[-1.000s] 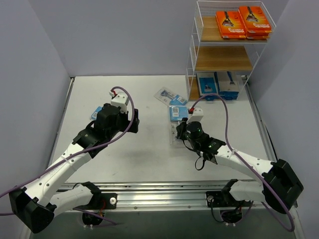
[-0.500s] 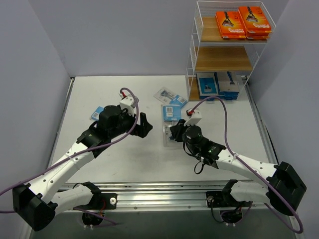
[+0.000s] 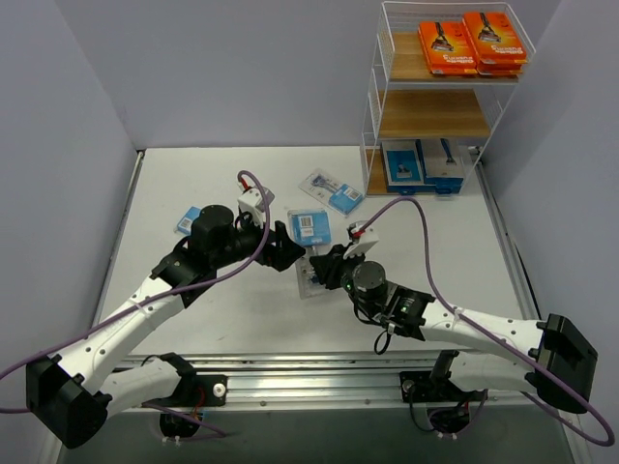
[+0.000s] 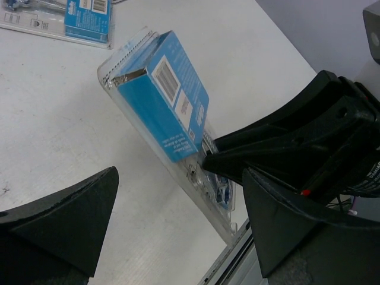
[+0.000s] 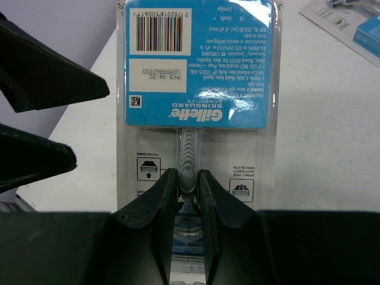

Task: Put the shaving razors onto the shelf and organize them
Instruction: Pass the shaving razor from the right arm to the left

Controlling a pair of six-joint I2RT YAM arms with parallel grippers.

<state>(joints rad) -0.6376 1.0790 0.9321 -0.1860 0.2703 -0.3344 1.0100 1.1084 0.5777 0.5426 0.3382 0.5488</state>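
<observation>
**Step in hand (judgement).** This looks like a pass or regrip between the arms at mid-table. To do it well:
- The left gripper [image 3: 290,253] should close across the flat faces of the pack at the card end, well clear of the right fingers [image 5: 160,202].
- The right arm should let go only once that hold is firm.
- The thin plastic will likely flex, so a central bite is safer than an edge.

**Jaws.**
- The right gripper [image 5: 187,178] is clenched narrowly on the clear plastic blister pack with a blue printed card [image 5: 199,89]. It pinches the razor handle ridge at the lower end and holds the pack tilted above the table.
- The left gripper is spread wide and holds nothing. The pack lies ahead between its fingers, and no contact is visible.

**Further out.**
- A second clear blister pack with blue card [image 3: 331,190] lies flat on the white table [image 3: 242,319].
- The small blue pack [image 3: 188,219] beside the left arm is partly hidden.

**Far right.** The tall white wire rack with wooden tiers [image 3: 435,114] carries bright orange boxes [image 3: 474,43] on its top tier. Blue-and-grey boxes [image 3: 426,164] sit on the bottom tier.
</observation>
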